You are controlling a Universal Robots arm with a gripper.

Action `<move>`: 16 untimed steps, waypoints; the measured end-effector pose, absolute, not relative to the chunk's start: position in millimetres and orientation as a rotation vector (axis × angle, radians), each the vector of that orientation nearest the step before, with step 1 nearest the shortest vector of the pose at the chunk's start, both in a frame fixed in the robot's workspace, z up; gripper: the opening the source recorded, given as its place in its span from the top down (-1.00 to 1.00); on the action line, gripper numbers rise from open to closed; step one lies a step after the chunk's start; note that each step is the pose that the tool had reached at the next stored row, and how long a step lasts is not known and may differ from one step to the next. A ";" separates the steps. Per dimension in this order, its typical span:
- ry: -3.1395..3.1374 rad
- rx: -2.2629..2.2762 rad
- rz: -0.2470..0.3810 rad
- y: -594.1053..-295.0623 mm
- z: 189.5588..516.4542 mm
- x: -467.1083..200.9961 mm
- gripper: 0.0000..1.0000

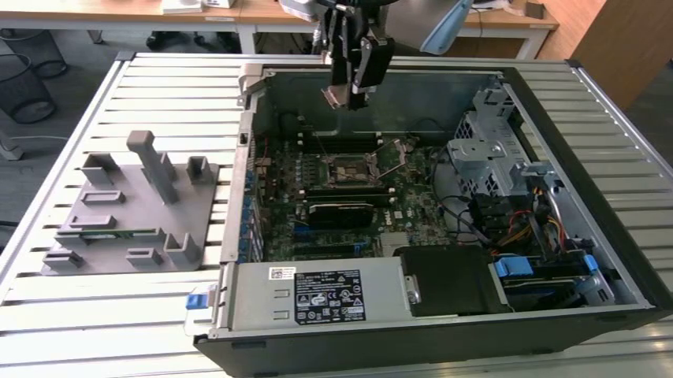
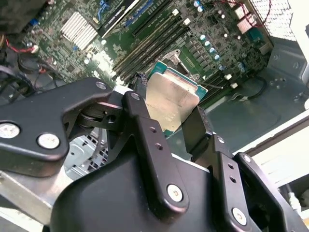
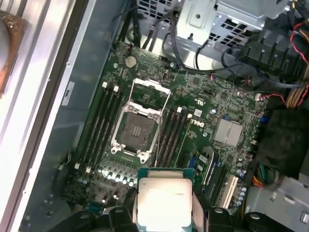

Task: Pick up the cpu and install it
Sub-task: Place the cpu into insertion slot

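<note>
Cpu (image 3: 164,199), one flat silver-topped square chip with a green edge, hung pinched between the two closed-in fingers of the single black gripper (image 1: 351,94), above one open black computer case (image 1: 421,346). I judged this the carrying step. Below lay one green motherboard (image 3: 212,96) and one bare square socket (image 3: 137,130), frame lifted. Seating demanded squaring the chip over it.

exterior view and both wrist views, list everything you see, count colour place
table: 1, white, slatted
case: 1, black and grey, open, on the table
motherboard: 1, green, inside the case
socket: 1, black with metal frame, open, on the motherboard
holder block: 1, grey, on the table, exterior view's left of the case
cpu: 1, silver top, green edge, in the air above the motherboard
gripper: 1, black, shut on the cpu
</note>
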State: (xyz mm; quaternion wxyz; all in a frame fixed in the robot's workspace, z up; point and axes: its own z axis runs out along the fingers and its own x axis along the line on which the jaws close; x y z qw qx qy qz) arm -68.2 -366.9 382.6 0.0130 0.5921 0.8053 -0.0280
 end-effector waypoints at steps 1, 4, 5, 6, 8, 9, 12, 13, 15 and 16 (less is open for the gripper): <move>2.495 1.864 -0.088 -366.9 382.5 -68.2 -0.08; 2.460 1.910 -0.086 -366.9 382.0 -68.2 -0.08; 2.454 1.917 -0.080 -366.9 381.9 -68.3 -0.08; 2.451 1.918 -0.064 -366.6 381.8 -68.5 -0.08; 2.452 1.925 -0.029 -366.3 381.7 -68.8 -0.08; 2.448 1.932 -0.022 -366.2 381.2 -68.8 -0.08; 2.403 1.990 -0.022 -366.2 378.4 -68.8 -0.08; 2.385 2.012 -0.022 -366.2 377.2 -68.8 -0.08; 2.349 2.053 -0.023 -366.2 374.8 -68.8 -0.08; 2.333 2.072 -0.023 -366.2 373.8 -68.8 -0.08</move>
